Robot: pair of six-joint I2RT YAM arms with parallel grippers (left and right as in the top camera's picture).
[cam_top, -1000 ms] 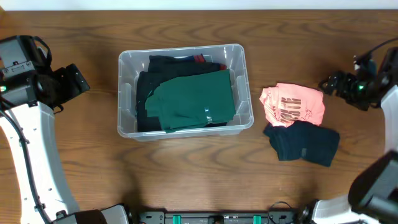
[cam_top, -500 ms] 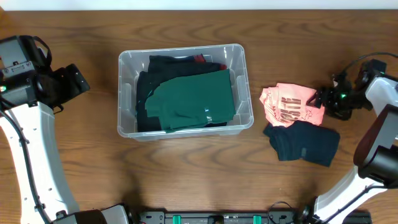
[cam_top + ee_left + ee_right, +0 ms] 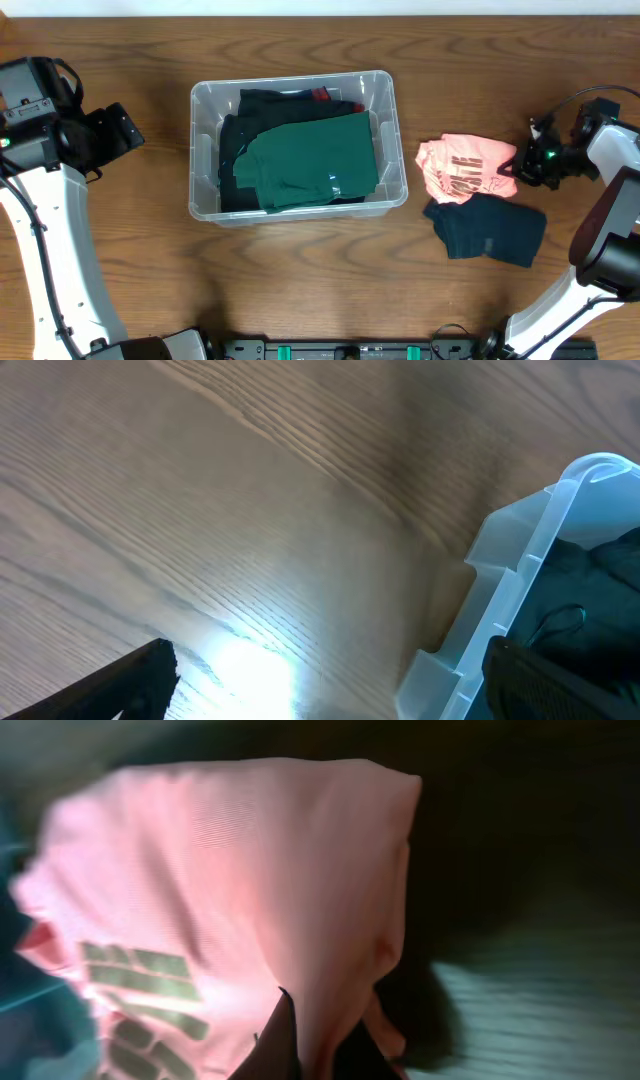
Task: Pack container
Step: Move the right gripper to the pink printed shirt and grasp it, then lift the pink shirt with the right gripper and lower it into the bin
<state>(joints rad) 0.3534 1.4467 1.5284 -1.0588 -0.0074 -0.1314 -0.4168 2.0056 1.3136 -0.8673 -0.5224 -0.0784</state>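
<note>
Black left gripper (image 3: 125, 130) hangs wide open at the far left, so park it there. The clear container (image 3: 200, 150) sits mid-table with a green top (image 3: 310, 160) uppermost. Your right gripper (image 3: 518, 167) is pinched on the edge of the pink shirt (image 3: 465, 170). I'd lift it high over the rim and lay it flat.

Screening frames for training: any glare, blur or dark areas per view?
Overhead: sharp and evenly lit, only a faint shadow beside the container. Left wrist: white glare patch on the table. Right wrist: the close-up pink shirt is soft and blurred, its surroundings nearly black, with a teal tint at left.
</note>
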